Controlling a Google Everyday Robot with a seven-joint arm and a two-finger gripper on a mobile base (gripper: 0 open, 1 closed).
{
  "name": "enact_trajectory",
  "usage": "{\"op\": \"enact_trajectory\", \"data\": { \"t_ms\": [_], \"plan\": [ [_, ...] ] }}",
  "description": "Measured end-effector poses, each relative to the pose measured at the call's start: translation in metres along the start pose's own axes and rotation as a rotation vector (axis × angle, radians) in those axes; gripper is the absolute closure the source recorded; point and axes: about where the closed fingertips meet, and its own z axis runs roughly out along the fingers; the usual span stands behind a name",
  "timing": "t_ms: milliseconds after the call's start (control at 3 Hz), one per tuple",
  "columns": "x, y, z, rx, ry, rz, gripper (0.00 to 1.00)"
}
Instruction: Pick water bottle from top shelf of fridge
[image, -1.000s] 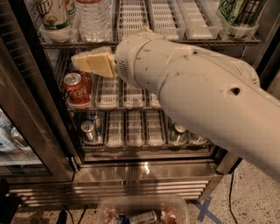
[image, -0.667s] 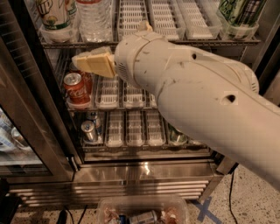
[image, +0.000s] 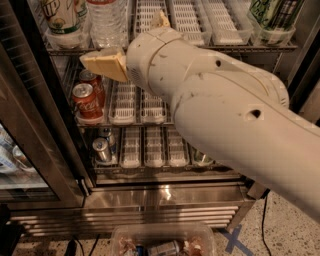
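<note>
The water bottle (image: 107, 22) is clear and ribbed and stands at the left of the top shelf (image: 200, 24); its cap is cut off by the picture's top edge. My gripper (image: 131, 42) is in front of the fridge (image: 150, 200), just below and right of the bottle, and touches nothing. One cream finger (image: 104, 64) points left under the shelf's front edge, and the other fingertip (image: 161, 19) shows above the wrist. The gripper is open and empty. My thick cream arm (image: 235, 115) covers the right side of the middle shelves.
A white-and-green printed bottle (image: 62, 17) stands left of the water bottle, and another (image: 275, 15) stands at the shelf's right end. Red cola cans (image: 85, 100) fill the second shelf's left lane, with silver cans (image: 102, 147) below. The dark door frame (image: 35, 125) stands at the left. A plastic tub (image: 162, 240) sits on the floor.
My gripper has risen a little toward the top shelf's front edge, and the arm has come closer. The bottles and cans have not moved.
</note>
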Motion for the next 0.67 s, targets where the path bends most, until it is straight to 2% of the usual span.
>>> {"op": "enact_trajectory", "data": {
  "t_ms": [667],
  "plan": [
    [-0.012, 0.009, 0.025, -0.024, -0.050, 0.008, 0.08]
  ]
}}
